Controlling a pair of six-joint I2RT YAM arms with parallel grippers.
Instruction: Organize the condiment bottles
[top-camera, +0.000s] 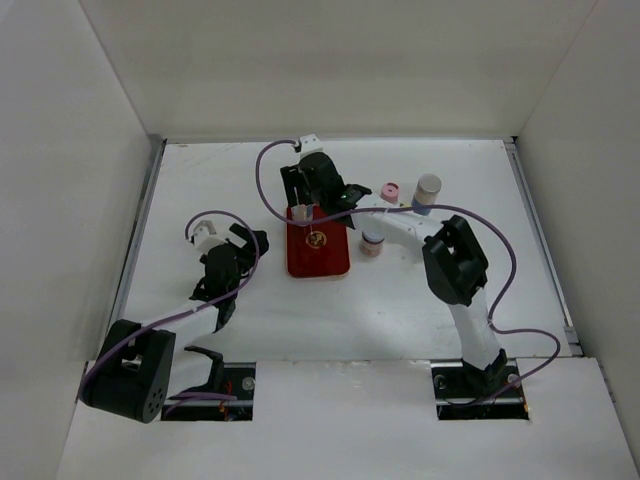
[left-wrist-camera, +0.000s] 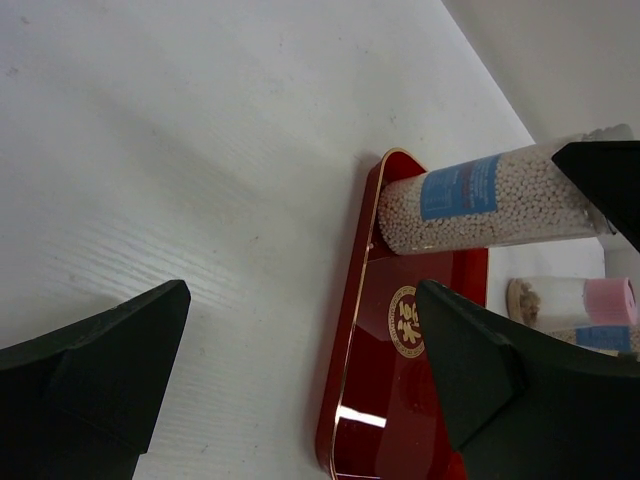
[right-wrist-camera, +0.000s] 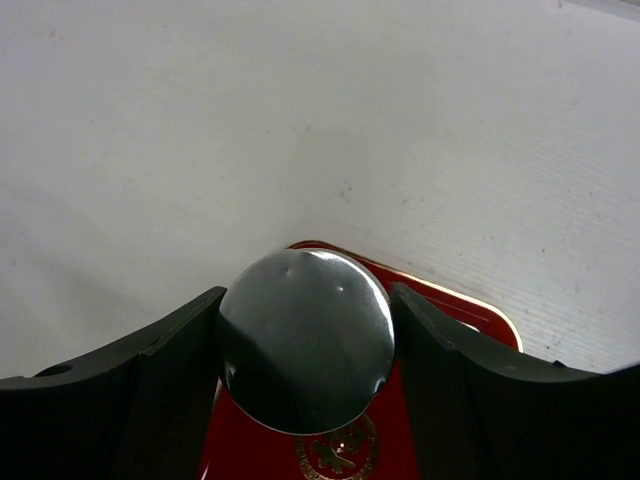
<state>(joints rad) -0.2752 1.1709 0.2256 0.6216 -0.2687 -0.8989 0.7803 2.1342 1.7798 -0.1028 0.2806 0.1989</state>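
Note:
My right gripper (top-camera: 303, 207) is shut on a silver-capped bottle (right-wrist-camera: 305, 340) at the far end of the red tray (top-camera: 335, 262). In the left wrist view this bottle (left-wrist-camera: 480, 200) has pale beads and a blue label, and its base is at the tray's far rim (left-wrist-camera: 345, 330). My left gripper (top-camera: 250, 245) is open and empty, just left of the tray. A pink-capped bottle (top-camera: 390, 190), a grey-capped bottle with a blue band (top-camera: 428, 190) and a white-capped bottle (top-camera: 372, 243) stand right of the tray. Part of another white bottle shows under the right arm.
White walls close the table at the left, back and right. The right arm (top-camera: 455, 260) stretches across the table above the white-capped bottle. The tray holds only the gripped bottle.

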